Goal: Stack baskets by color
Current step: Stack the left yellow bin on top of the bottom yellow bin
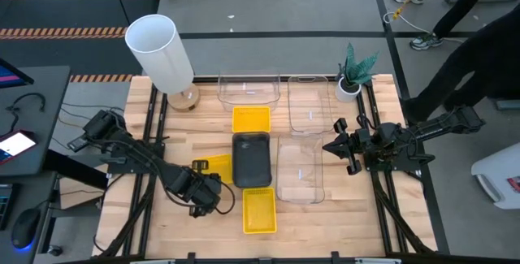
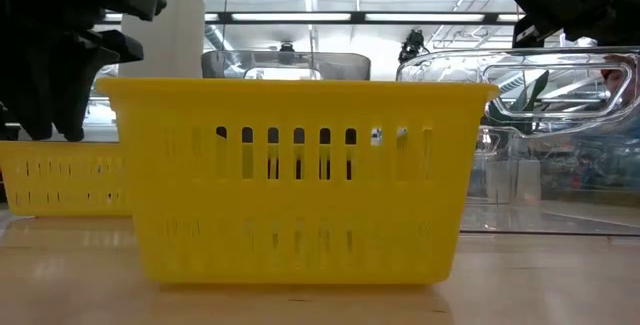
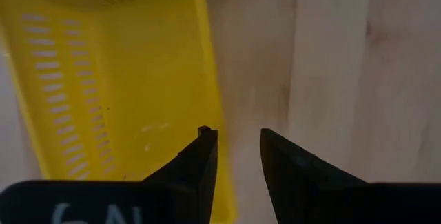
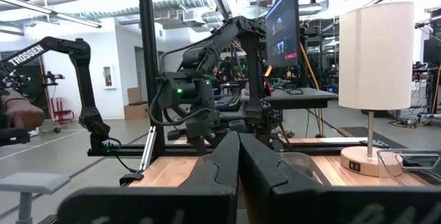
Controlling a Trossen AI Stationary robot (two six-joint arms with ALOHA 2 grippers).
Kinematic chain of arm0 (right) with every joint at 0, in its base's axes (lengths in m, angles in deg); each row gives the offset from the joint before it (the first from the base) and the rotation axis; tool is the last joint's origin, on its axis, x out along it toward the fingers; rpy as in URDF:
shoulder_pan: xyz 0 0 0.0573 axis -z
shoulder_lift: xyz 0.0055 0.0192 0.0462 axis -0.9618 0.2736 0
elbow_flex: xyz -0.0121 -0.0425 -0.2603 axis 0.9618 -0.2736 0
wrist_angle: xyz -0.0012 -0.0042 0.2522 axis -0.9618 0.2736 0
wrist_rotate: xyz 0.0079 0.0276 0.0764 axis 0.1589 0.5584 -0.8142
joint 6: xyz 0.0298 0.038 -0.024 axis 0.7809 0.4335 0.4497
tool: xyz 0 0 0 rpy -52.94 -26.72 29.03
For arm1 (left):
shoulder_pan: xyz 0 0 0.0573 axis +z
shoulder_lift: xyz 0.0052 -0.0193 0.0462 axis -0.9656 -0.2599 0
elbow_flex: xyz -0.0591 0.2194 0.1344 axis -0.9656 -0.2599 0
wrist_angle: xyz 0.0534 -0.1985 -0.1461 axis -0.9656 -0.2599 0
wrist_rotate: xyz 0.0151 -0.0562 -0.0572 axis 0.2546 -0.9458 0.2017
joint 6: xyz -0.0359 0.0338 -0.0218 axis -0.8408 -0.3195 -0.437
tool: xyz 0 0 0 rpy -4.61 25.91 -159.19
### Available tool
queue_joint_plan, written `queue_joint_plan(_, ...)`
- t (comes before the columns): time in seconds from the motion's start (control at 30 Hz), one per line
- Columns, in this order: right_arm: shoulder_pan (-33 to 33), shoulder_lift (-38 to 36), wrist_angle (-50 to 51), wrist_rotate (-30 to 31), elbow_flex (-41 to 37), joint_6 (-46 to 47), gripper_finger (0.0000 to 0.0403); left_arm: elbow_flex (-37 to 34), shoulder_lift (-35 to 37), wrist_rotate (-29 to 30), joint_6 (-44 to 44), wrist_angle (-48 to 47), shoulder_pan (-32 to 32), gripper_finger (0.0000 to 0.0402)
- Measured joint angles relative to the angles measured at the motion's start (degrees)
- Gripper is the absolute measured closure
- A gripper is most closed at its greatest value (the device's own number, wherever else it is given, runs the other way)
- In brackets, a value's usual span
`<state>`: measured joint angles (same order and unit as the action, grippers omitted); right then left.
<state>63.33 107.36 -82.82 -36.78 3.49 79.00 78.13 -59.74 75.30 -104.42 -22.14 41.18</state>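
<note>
My left gripper (image 3: 238, 151) hangs half open, holding nothing, straddling the wall of the yellow basket (image 1: 210, 166) beside the grey one (image 1: 251, 159) to grab it; right gripper (image 1: 341, 146) parked shut.

Taking the middle basket (image 1: 251, 159) as the dial's centre (seen from above), a 2nd basket (image 1: 251, 119) lay just beside it at 12 o'clock. A 3rd basket (image 1: 259, 210) lay at 6 and a 4th basket (image 1: 213, 165) at 9. The left gripper (image 1: 203, 192) sat at 8, beside the 4th. A large basket (image 1: 300, 169) lay at 3. Behind stood a rear basket (image 1: 249, 89) at 12 and a corner basket (image 1: 313, 101) at 1. The cylinder (image 1: 161, 53) stood at 10 and the plant (image 1: 351, 73) at 2.
</note>
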Motion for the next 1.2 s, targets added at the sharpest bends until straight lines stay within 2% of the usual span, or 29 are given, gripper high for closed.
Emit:
queue_joint_plan(0.1, 0.0, 0.0, 0.0, 0.0, 0.0, 0.0, 0.0386, 0.0, 0.0, -0.1, -0.8, -0.1, 0.1, 0.0285)
queue_joint_plan(0.2, 0.0, 0.0, 0.0, 0.0, 0.0, 0.0, 0.0386, 0.0, -0.5, 0.4, -5.3, -0.1, 1.0, 0.0285)
queue_joint_plan(0.37, 0.0, 0.0, 0.0, 0.0, 0.0, 0.0, 0.0386, 0.0, -0.5, 6.4, -9.5, 0.7, 1.5, 0.0285)
queue_joint_plan(1.0, 0.0, 0.0, 0.0, 0.0, 0.0, 0.0, 0.0386, 0.0, -2.8, 5.5, -10.8, 2.3, 2.9, 0.0285)
queue_joint_plan(1.2, 0.0, 0.0, -0.1, 0.0, 0.0, 0.0, 0.0386, 0.0, -5.5, 5.1, -10.3, 3.1, 2.9, 0.0285)
